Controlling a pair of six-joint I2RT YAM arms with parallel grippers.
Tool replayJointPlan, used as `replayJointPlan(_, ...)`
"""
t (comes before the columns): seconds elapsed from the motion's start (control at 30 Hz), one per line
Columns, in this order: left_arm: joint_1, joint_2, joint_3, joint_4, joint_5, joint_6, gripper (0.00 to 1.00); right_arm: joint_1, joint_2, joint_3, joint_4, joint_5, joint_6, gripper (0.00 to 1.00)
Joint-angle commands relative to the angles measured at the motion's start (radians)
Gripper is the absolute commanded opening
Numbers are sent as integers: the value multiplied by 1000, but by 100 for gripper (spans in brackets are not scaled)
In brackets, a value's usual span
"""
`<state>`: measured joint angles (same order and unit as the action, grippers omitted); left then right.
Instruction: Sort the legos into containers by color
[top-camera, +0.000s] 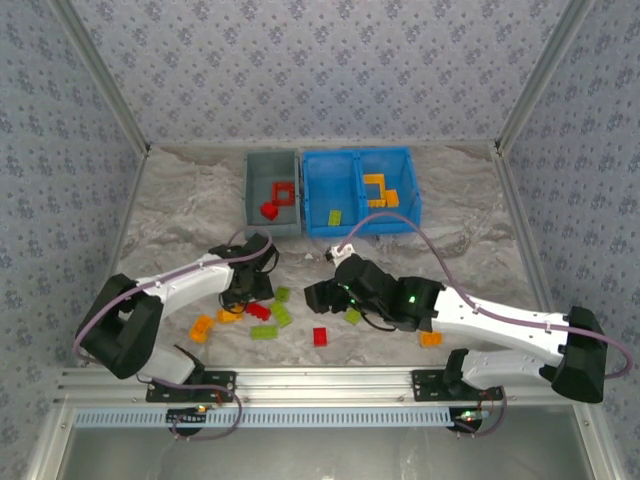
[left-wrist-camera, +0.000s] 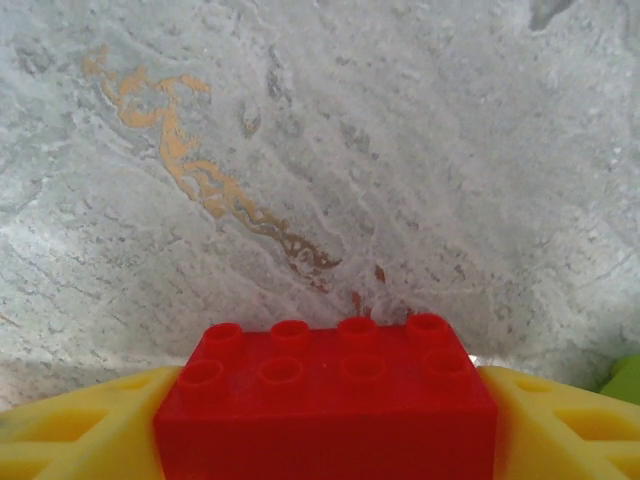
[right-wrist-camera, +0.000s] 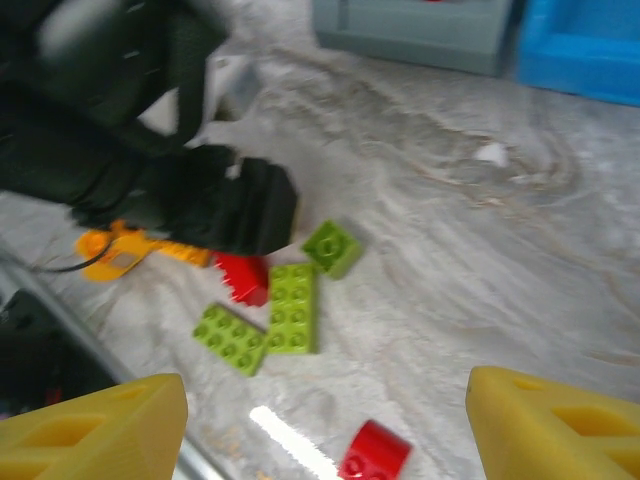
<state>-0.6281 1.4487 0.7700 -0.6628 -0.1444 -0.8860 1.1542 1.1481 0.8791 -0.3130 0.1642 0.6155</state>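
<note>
Marbled grey tabletop, walled by patterned panels, carried the whole job in the top external view. The grey bin (top-camera: 251, 195) stood at the far side with red pieces in it. Just beside it was the blue pair (top-camera: 357, 170), whose left compartment held a green brick and whose right held orange ones. Loose legos (top-camera: 272, 318) in red, orange and lime lay scattered near the arms' bases. The left gripper (top-camera: 246, 292) hung low over that scatter, and the right gripper (top-camera: 322, 295) sat near it toward the middle.

From the left wrist, the yellow fingers (left-wrist-camera: 80, 435) were closed on either side of a red brick (left-wrist-camera: 325, 395), studs up. Bare tabletop lay beyond it, with a sliver of green at the right edge.

From the right wrist, the right fingers (right-wrist-camera: 100, 430) stood wide apart with nothing between them. They were above a red piece (right-wrist-camera: 372, 457) and short of three lime bricks (right-wrist-camera: 293, 305) lying by the left arm's black gripper body.

The step in hand looked like carrying the red brick to the grey bin. Doing it well would probably mean lifting straight up first, so neighbouring bricks were not dragged. After that, the grip should stay firm and level while the arm swung clear of the right arm close by. The fingers should open only once over the grey bin's interior, not over its rim or the blue wall next to it.
</note>
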Motion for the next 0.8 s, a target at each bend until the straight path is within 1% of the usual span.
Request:
replayJointPlan(0.0, 6, 1, 2, 28, -27, 17, 67, 19, 1, -9, 109, -90, -46, 76)
replayJointPlan(0.07, 3, -6, 3, 27, -33, 18, 62, 20, 1, -9, 111, -82, -42, 76)
replayJointPlan(0.2, -19, -49, 34, -9, -81, 24, 59, 23, -12, -2, 96, -39, -44, 76)
replayJointPlan(0.27, -30, -76, 90, -72, -110, 42, 58, 25, -36, 7, 73, 37, -42, 76)
replayJointPlan(0.4, -27, -79, 250, -114, -138, 115, 58, 23, -56, 43, 50, 174, -73, 76)
replayJointPlan(0.47, -12, -32, 349, -122, -140, 157, 58, 21, -38, 71, 44, 240, -94, 75)
replayJointPlan(0.57, 28, 67, 484, -129, -132, 208, 59, 20, 9, 121, 28, 299, -113, 76)
replayJointPlan(0.77, 127, 285, 701, -90, -65, 294, 59, 20, 47, 169, 38, 323, -120, 75)
